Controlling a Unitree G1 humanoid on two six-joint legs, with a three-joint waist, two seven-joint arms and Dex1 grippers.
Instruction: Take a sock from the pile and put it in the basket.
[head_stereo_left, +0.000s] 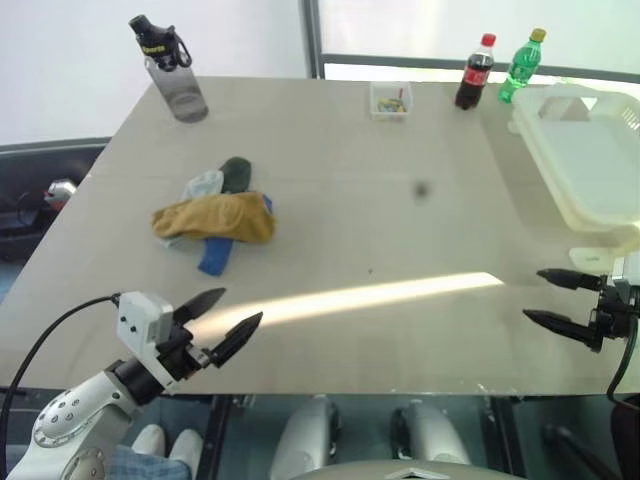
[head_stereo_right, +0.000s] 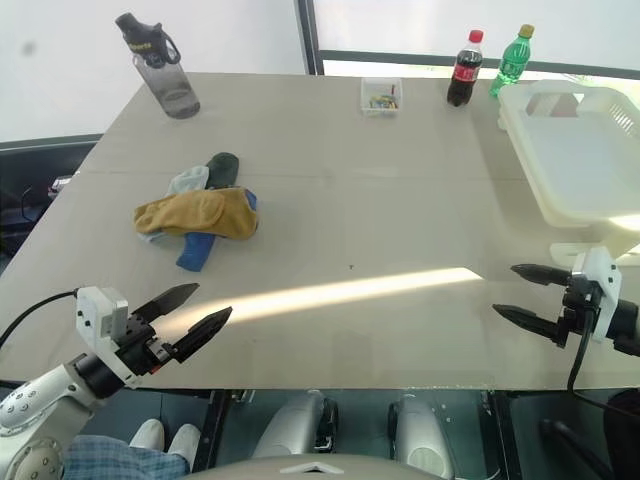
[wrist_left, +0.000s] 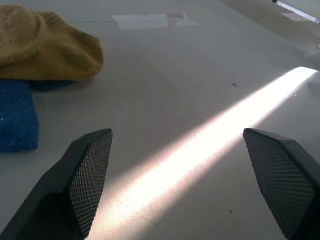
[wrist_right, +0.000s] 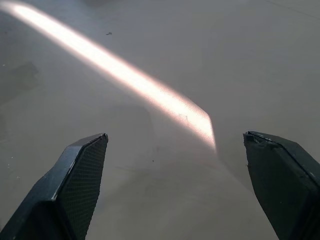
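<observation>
Both arms reach in low over the near edge of the pale beige table (head_stereo_left: 330, 180), one at each side. The left gripper (head_stereo_left: 230, 320) points forward and toward the middle of the table, its two black fingers spread wide with nothing between them. The right gripper (head_stereo_left: 545, 297) points inward from the right side, its fingers likewise wide apart and empty. On the far right stands the large cream-white rectangular plastic basket (head_stereo_left: 560, 170) with slotted sides; the part of its floor that shows holds nothing. At the far edge sits a small clear box (head_stereo_left: 390, 101) with a few small coloured bits inside, next to a dark cola bottle with a red cap (head_stereo_left: 474, 73) and a green soda bottle with a yellow cap (head_stereo_left: 522, 66). A grey translucent water bottle with a black lid (head_stereo_left: 172, 72) stands at the far left corner. The pile of soft socks (head_stereo_left: 218, 216), mustard yellow on top of blue, light grey and dark green, lies on the left half of the table, ahead of the left gripper and apart from its fingertips, and well apart from the right gripper and the basket.
</observation>
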